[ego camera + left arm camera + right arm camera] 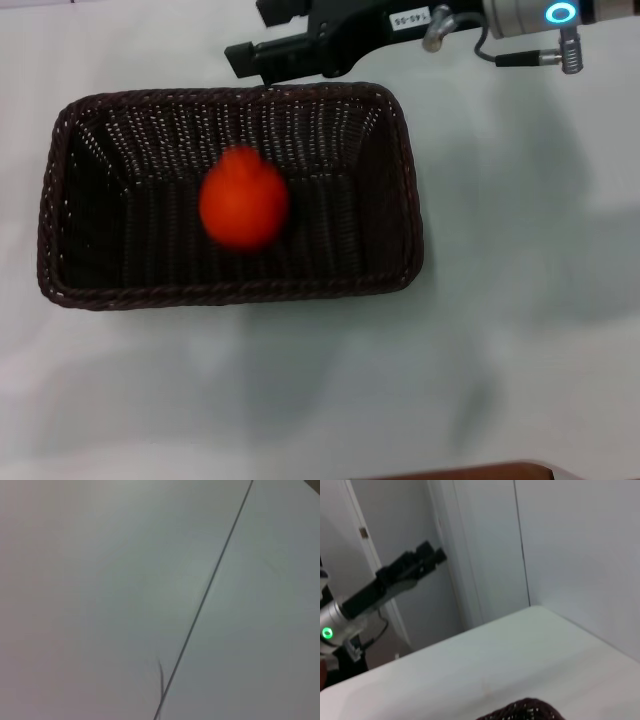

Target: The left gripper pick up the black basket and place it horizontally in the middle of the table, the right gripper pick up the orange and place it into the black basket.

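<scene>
One orange (243,197) blurred in black basket (230,195) | right gripper (262,38) jaws spread, partly cropped

white table (530,300), black basket (230,290) resting on it

A: What blocks the basket (230,195)?
B: At twelve o'clock the right gripper (262,38) hangs over the far rim, fingers parted. The orange (243,197) fills the middle of the floor.
A: And free room?
B: The table (520,300) lies bare from three through six to nine o'clock. The left gripper (431,554) is raised beyond the table's edge, well apart.
</scene>
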You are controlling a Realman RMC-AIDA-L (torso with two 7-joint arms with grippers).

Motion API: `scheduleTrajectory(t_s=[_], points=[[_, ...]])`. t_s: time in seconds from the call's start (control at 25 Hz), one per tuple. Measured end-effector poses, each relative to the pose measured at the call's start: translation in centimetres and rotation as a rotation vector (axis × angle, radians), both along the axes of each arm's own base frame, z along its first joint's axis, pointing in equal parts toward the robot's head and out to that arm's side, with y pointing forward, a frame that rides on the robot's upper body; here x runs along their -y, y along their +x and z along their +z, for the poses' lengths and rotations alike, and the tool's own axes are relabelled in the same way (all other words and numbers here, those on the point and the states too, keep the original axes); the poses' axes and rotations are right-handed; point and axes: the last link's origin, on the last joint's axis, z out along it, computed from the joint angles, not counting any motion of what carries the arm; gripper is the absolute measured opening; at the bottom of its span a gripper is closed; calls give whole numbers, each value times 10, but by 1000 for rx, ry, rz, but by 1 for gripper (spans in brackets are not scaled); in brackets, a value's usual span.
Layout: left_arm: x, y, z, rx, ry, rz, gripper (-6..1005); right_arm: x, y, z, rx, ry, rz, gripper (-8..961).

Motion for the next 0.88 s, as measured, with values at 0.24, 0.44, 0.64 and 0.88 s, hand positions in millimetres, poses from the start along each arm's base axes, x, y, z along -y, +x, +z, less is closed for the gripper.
scheduleTrajectory(t_s=[0.24,0.44,0.64,0.88], points=[[6,-4,-2,-46,23,18,844,-8,17,10,-52,96,-43,642],[18,-10,-7,-150,94,53,844,-19,55,21,-197,357,-132,912],[25,-20,-14,-140,140,124,844,-24,108,19,-306,636,-194,914],[35,-26,-26,-93,152,172,844,-16,162,19,-530,860,-244,874]])
